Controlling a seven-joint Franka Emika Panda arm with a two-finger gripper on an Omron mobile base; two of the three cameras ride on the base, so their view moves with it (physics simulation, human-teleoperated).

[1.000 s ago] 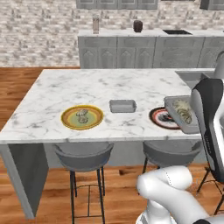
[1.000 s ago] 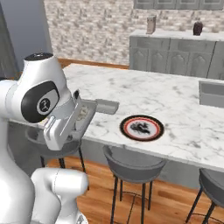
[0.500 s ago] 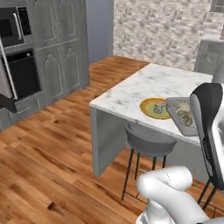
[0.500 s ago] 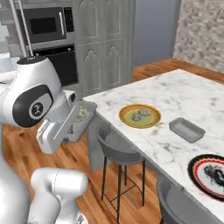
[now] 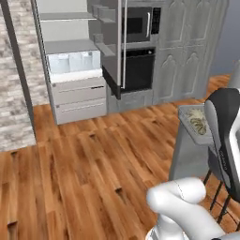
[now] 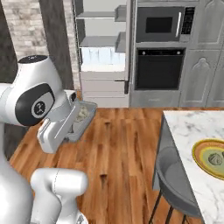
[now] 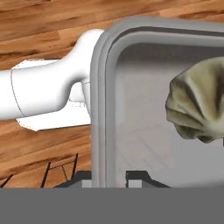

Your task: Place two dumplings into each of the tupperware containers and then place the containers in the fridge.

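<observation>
The tupperware container (image 7: pixel 131 131), loaded with dumplings (image 7: pixel 199 107), is clamped by its rim in the nearly closed gripper (image 7: pixel 109 177) and carried level, presumably to prevent spillage, toward the open fridge (image 6: pixel 103 52) ahead.

No word, brand or number can be read anywhere. The dark band on the robot arm (image 5: pixel 224 159) carries a faint line of lettering, too blurred to make out. The round emblem on the arm's dark joint (image 6: pixel 38 106) is a symbol only. The microwave (image 6: pixel 164 24) panel shows nothing legible.
</observation>
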